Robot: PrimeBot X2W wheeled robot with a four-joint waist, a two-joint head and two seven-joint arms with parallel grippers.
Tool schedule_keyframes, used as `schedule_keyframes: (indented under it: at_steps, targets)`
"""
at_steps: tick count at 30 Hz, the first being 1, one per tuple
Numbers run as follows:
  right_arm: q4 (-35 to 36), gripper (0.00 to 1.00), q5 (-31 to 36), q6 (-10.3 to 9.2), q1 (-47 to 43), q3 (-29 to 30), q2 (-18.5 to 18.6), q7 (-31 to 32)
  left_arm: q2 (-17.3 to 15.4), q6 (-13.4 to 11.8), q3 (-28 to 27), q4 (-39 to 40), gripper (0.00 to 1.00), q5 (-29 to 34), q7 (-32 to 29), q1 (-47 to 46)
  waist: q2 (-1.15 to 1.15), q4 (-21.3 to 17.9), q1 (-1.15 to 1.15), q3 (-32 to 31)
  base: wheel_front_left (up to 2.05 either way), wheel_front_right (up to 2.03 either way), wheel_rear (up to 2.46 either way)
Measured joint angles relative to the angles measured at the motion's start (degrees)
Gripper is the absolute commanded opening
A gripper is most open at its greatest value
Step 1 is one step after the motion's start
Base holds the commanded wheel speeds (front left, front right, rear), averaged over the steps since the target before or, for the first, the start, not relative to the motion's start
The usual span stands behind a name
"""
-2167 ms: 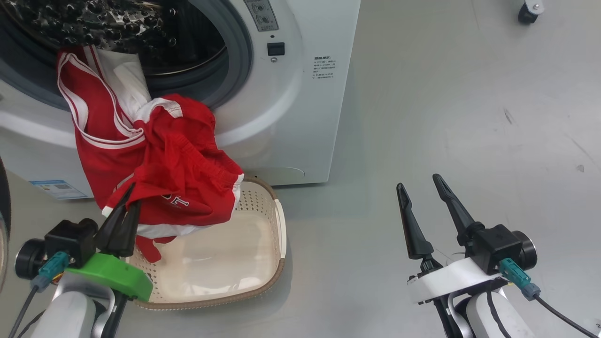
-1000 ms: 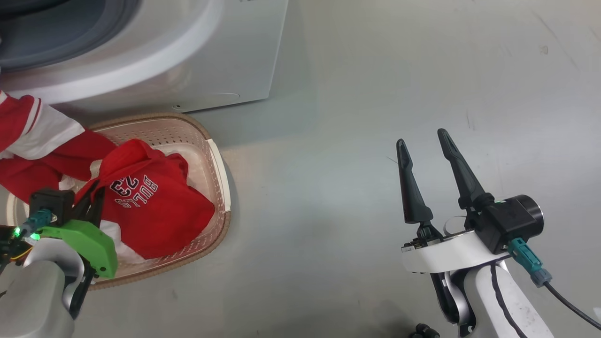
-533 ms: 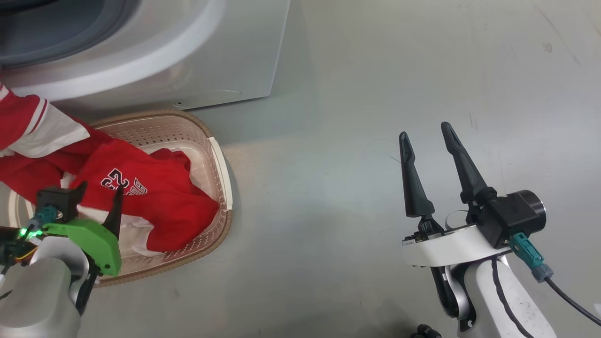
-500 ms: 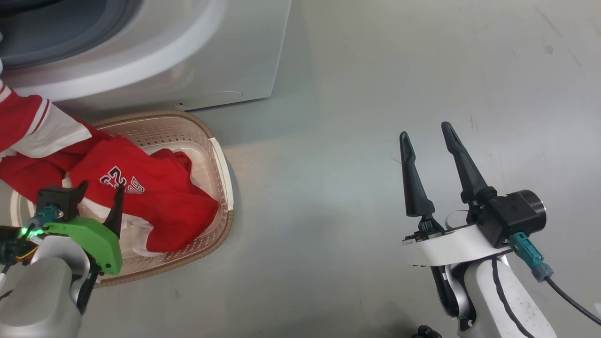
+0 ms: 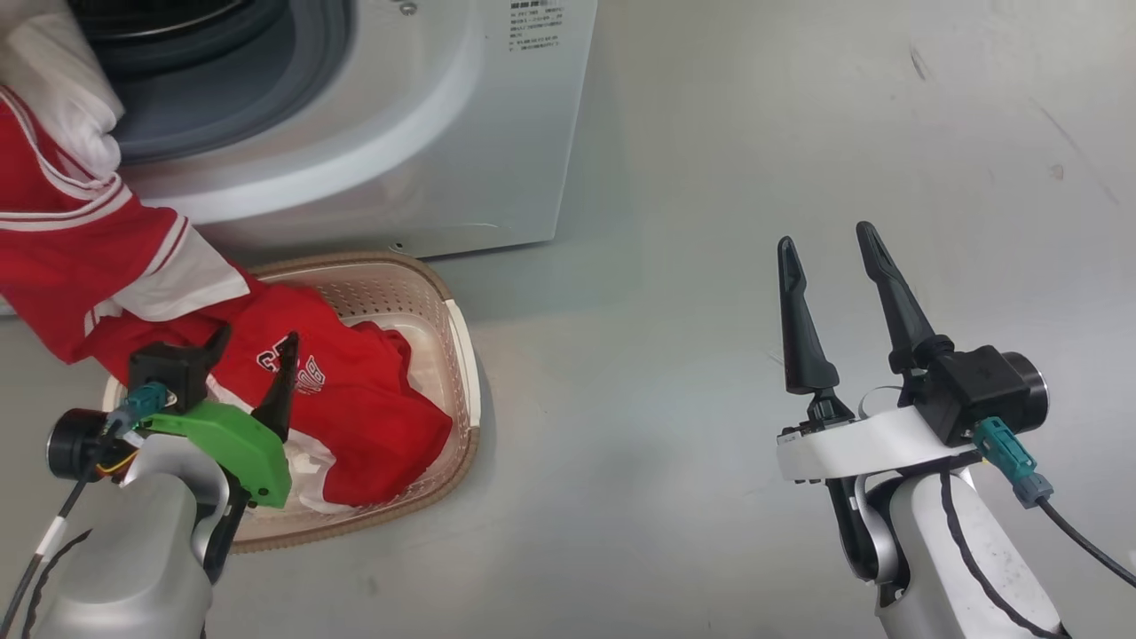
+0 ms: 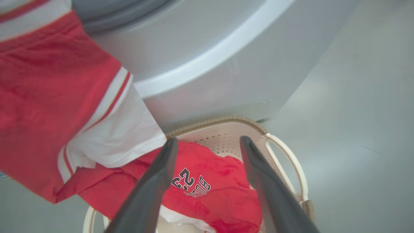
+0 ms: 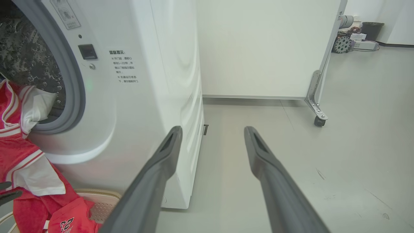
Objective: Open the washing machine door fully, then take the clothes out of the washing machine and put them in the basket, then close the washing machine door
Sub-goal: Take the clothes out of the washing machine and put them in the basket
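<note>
The clothes, a red jersey (image 5: 373, 426) with white trim and dark lettering, lie partly in the cream basket (image 5: 468, 355). Their upper part (image 5: 80, 257) still hangs from the drum opening of the white washing machine (image 5: 426, 133). My left gripper (image 5: 256, 342) is open just above the heap in the basket, holding nothing. The left wrist view shows its fingers (image 6: 208, 142) spread over the lettered cloth (image 6: 220, 197) and basket rim (image 6: 226, 120). My right gripper (image 5: 825, 235) is open over bare floor, far right of the basket. The washing machine door is out of view.
The basket stands on the grey floor (image 5: 666, 355) against the washer's front (image 7: 155, 81). In the right wrist view a white panel (image 7: 268, 48) on a castor (image 7: 318, 121) stands behind the washer, with equipment (image 7: 343, 43) at the far right.
My left gripper has gone from shut to open and let go of the jersey, which settled into the basket. The head view has moved down, showing less of the washer. The right arm has moved a little, its gripper still open.
</note>
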State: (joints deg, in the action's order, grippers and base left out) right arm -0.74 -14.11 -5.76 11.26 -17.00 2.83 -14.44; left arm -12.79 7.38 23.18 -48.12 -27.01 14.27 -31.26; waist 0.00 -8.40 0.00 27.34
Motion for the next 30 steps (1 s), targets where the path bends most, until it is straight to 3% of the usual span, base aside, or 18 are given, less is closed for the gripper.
schedule_keyframes:
  at_steps: [5,8,14,30]
  targets:
    - [-1.53,1.0,-0.22,0.47,-0.12,1.16,0.01,0.0,0.44,0.0,0.0,1.83,1.0,-0.4,0.02,0.01,0.0,1.62,0.0,-3.43,0.0,0.0,0.0]
    - [-2.21,1.0,-0.25,0.83,-0.4,1.83,0.0,0.0,1.47,0.0,-2.56,3.94,1.0,-3.7,0.1,0.16,0.0,2.74,0.0,-5.63,0.0,0.0,0.0]
    - [-3.61,1.0,-0.51,1.67,-3.05,3.45,0.14,0.0,1.16,0.0,-4.61,10.02,1.0,-3.01,0.18,0.85,0.0,5.22,0.0,-10.15,0.0,0.0,0.0]
    - [-4.65,1.0,-1.58,4.35,-8.09,4.17,0.02,0.0,0.38,0.0,-10.02,20.22,1.0,-1.62,0.18,15.08,0.0,10.21,-0.01,-20.94,0.0,0.0,0.0]
